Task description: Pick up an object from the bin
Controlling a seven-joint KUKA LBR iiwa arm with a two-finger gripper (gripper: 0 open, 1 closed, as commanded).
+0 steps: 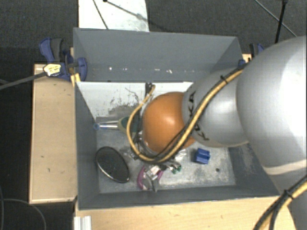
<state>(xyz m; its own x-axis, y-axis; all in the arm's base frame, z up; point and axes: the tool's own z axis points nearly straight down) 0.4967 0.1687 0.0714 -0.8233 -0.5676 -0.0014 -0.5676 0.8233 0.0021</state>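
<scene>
Bright even light, soft sheen on silver arm (273,90), shadow beneath in bin (218,174)

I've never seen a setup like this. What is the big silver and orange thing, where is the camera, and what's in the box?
The camera looks down from above, a little to one side, on a grey metal bin of small loose things. The big silver shape coming in from the right is a robot arm, and the orange cover is fixed to its wrist. Under that cover is its gripper, down low near the front of the bin.

On the bin floor lie a dark oval disc at front left, a small blue block to the right, a purple thing right by the gripper, and a teal thing further back on the left. The cover hides too much to tell whether anything is held.
</scene>
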